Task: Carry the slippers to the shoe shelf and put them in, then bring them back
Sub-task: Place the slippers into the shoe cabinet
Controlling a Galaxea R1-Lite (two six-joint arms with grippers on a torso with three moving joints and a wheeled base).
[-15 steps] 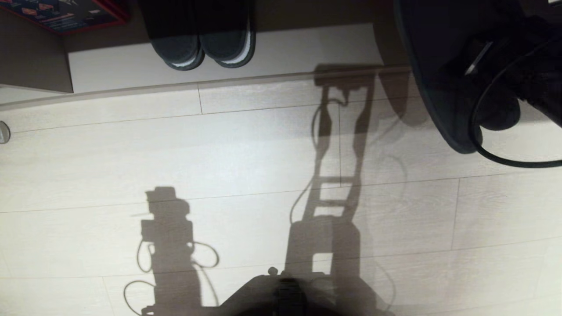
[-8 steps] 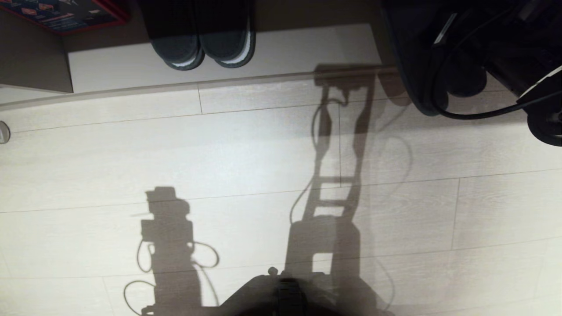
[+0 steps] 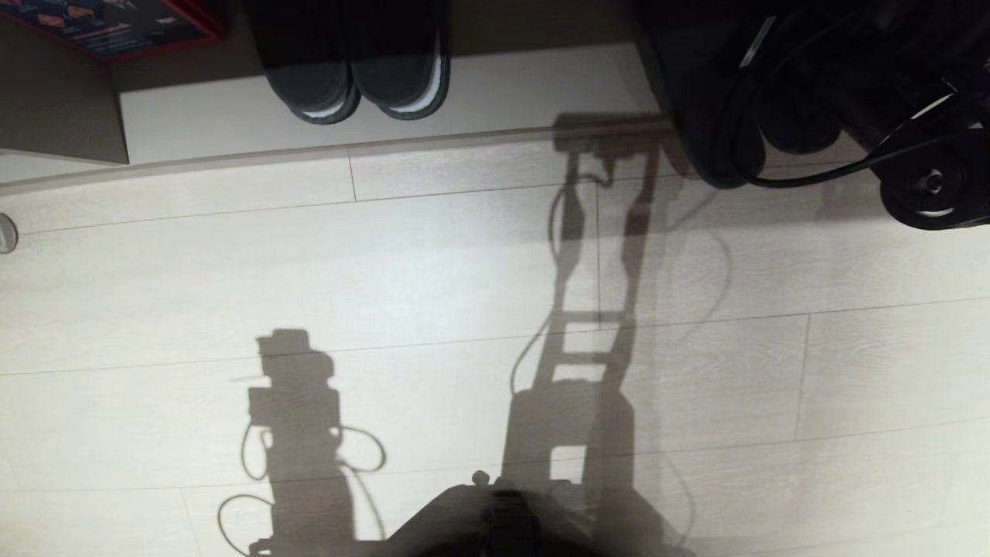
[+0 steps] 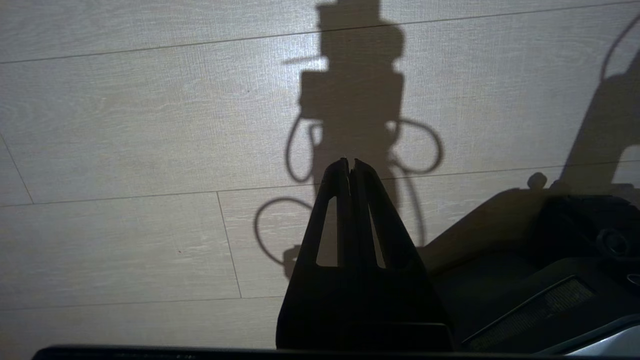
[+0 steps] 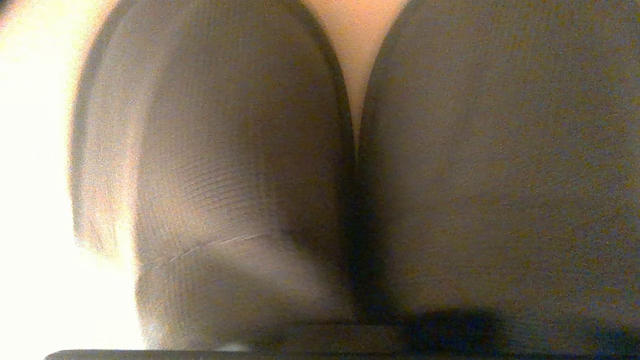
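Right gripper first: it sat somewhere in the dark mass at the end of the right arm [image 3: 920, 178], at the top right of the head view. We couldn't pick it out there or in its own wrist view, so we couldn't tell whether it was clamped or letting go. The slippers [image 5: 225, 175] filled that wrist view side by side, toes away from the camera. From the head they read as a dark shape [image 3: 688, 116] at the right end of the shoe shelf [image 3: 526, 85], over its front edge. We couldn't tell whether they were resting on the pale base board. Our read: carry done, put-in under way, whole return leg left. Left gripper [image 4: 351, 162] hung pressed together and empty over the floor [image 3: 387, 271]. Pale wood-look planks, hard robot shadows. A darker white-soled pair [image 3: 356, 77] sat further left on the same board, with a taupe panel [image 3: 62, 100] and a red-edged box [image 3: 116, 23] beyond.
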